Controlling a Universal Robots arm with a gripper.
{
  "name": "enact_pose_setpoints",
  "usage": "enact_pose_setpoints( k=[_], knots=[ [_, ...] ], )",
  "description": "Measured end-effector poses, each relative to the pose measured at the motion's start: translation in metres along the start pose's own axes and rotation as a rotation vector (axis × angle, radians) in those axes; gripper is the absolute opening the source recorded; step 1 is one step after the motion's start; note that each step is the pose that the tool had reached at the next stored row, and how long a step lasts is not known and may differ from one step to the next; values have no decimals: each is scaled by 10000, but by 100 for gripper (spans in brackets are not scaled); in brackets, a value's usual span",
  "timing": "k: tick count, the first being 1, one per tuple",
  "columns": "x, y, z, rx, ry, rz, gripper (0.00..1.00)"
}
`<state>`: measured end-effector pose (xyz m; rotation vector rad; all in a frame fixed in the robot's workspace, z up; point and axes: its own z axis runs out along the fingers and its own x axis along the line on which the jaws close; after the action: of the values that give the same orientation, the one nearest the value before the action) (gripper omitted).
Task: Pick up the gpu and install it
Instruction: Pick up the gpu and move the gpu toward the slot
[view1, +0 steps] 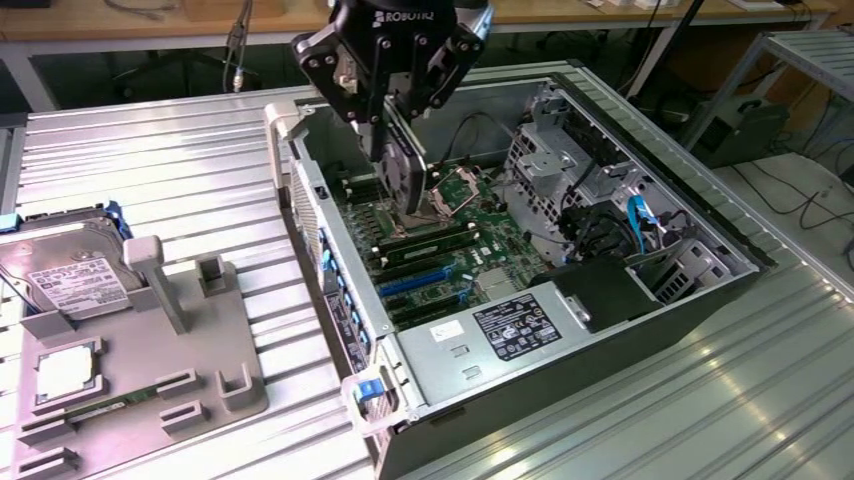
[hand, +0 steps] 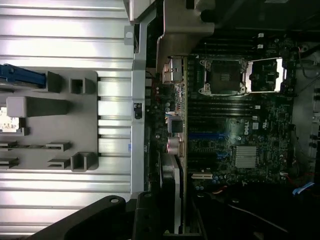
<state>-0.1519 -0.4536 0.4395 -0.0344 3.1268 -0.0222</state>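
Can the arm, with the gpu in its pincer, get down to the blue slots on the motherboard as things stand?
Probably yes. The case lies open on top, the pincer holds the gpu upright above the motherboard, and nothing seems to cover the blue slots.

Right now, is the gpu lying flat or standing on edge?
On edge: the gpu hangs upright in the tool, over the motherboard. Not seated.

gpu (view1: 408, 185) = thin dark card with a silvery metal side, held on edge and roughly upright in the gripper (view1: 391, 140), over the open computer case (view1: 310, 200), lower edge well above the green board (view1: 454, 255), no contact.
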Motion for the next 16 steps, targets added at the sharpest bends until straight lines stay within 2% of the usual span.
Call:
enact_pose_setpoints(
  k=[16],
  knots=[
    [-385,-8,21,-1,0,-2,28]
  ],
)
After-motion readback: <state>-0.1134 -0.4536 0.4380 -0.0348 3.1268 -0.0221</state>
